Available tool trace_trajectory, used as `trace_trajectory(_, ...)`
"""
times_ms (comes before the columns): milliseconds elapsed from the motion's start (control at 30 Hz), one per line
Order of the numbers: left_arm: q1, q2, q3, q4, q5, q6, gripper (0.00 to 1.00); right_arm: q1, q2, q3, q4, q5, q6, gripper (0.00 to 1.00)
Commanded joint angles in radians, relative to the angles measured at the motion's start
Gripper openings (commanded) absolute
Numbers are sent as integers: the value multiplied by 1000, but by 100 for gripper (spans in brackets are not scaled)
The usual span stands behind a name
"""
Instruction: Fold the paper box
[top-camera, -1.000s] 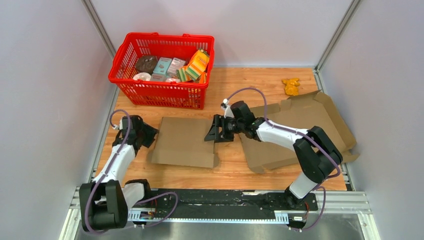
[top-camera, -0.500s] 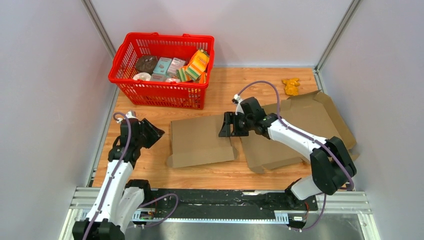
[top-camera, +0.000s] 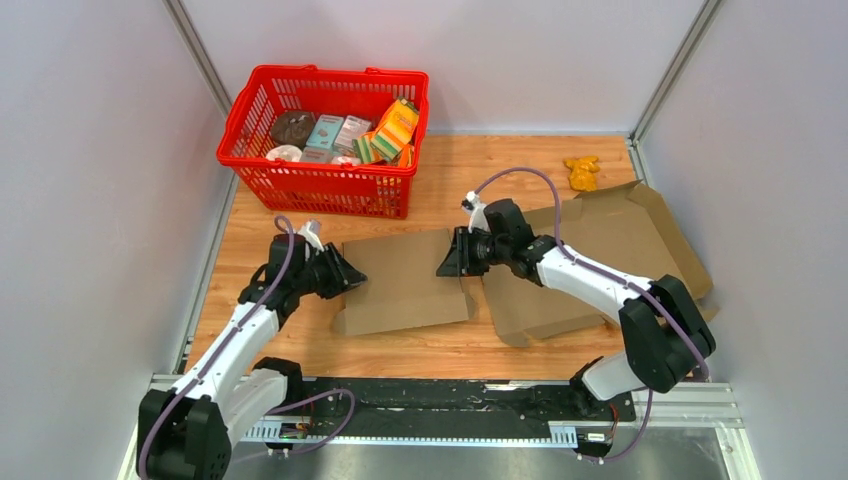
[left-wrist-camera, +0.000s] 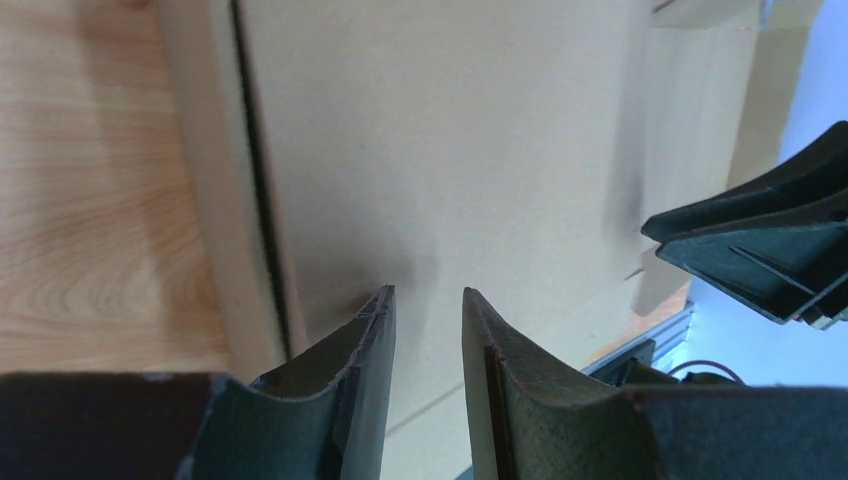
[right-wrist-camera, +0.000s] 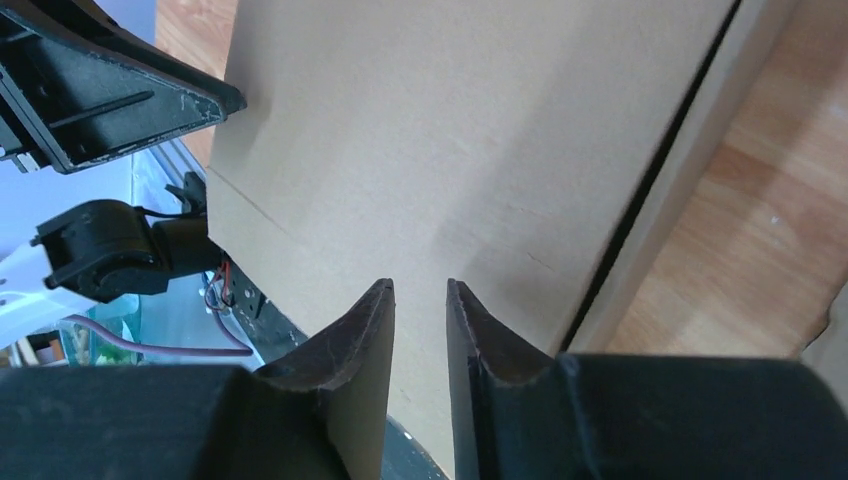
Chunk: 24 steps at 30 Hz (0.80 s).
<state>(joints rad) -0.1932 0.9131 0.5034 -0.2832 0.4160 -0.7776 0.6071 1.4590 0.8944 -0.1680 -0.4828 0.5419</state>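
The partly folded box is seen standing on the wooden table (top-camera: 470, 350), mid-way between the two arms, and it is being bracketed from both ends. The left gripper (top-camera: 350, 276) is set at its left edge, the right gripper (top-camera: 447, 264) at its right edge, each pointed inward so the box is steadied from opposite sides. That placement is judged to be the set-up for raising a panel along a crease: one end pinned, the other free to be lifted.

On both wrist views the fingers (left-wrist-camera: 370, 340) are shown close together with a slim gap left, cardboard filling the space beyond them. Whether the box is actually pinched or only touched by either gripper cannot be told.

A second, larger cardboard piece (top-camera: 610, 240) is spread under the right arm, just beside the box. The red basket (top-camera: 300, 185) of groceries and a yellow toy (top-camera: 581, 172) are kept well apart at the back
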Motion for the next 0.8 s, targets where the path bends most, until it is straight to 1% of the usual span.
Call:
trace_trajectory(0, 0, 36, -68, 13, -28, 35, 39, -1, 18, -78, 108, -37, 24, 28)
trace_trajectory(33, 0, 43, -72, 13, -34, 43, 39, -1, 18, -104, 102, -22, 15, 28)
trace_trajectory(133, 1, 50, -65, -19, -40, 80, 39, -3, 14, -112, 62, 9, -14, 28)
trace_trajectory(200, 0, 33, -27, -80, -45, 112, 39, -3, -12, -109, 45, 1, -16, 29)
trace_trajectory(333, 1, -58, 30, -171, -43, 130, 40, -12, -83, -94, 7, 9, -37, 31)
trace_trajectory(433, 0, -117, 52, -191, -26, 110, 42, -30, -103, -91, -8, 3, -48, 31)
trace_trajectory(533, 0, -135, 43, -201, -29, 110, 42, -35, -83, -104, -2, 3, -51, 31)
trace_trajectory(667, 1, -138, -11, -200, -48, 116, 42, -35, -46, -156, 51, -19, -28, 31)
trace_trajectory(767, 0, -184, -31, -234, -88, 130, 44, -35, -40, -172, 44, 18, -40, 32)
